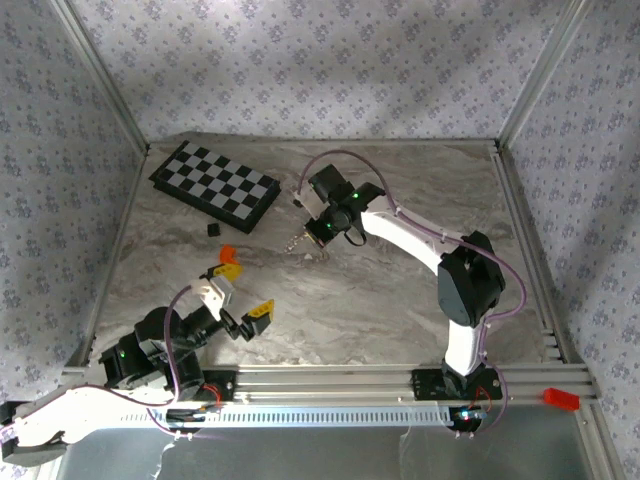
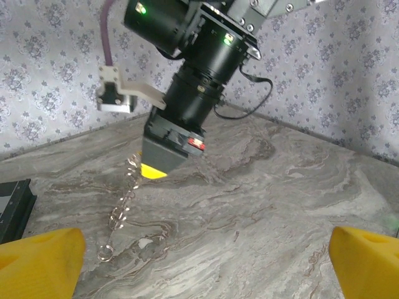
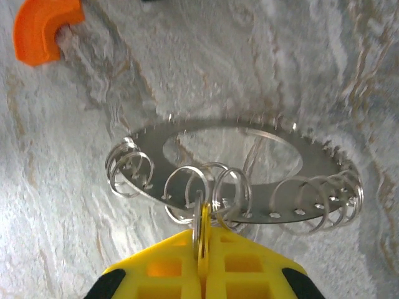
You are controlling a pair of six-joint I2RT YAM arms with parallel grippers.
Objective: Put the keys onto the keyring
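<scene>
Top cam first: my right gripper (image 1: 303,234) is out over the middle of the grey marbled table (image 1: 380,300), just to the right of the black-and-white checkerboard (image 1: 214,185). The thin silver metal keyring (image 1: 296,241) sits right at its fingertips. The left gripper (image 1: 247,290) is close to its own base with its 2 yellow fingers spread wide and nothing between them. An orange curved plastic piece (image 1: 228,252) lies just beside the far finger.

Left wrist cam: the yellow fingertips (image 2: 37,261) sit in the 2 bottom corners, well apart. Across the table the right gripper (image 2: 154,168) points down, and the keyring (image 2: 123,199) dangles from its tip, edge-on, like a string of little rings. The lowest ring is right at the tabletop, but I can't tell if it's actually touching.

Right wrist cam: the right gripper (image 3: 201,240) has its fingers pressed together on 1 thin loop that looks yellowish. I honestly can't tell if that's a key or just 1 of the split rings. The keyring (image 3: 143,149) is a flat silver ring with holes round its rim and small split rings through them, hanging just past the fingertips. The orange piece (image 3: 43,28) is up in the corner, well apart.
</scene>
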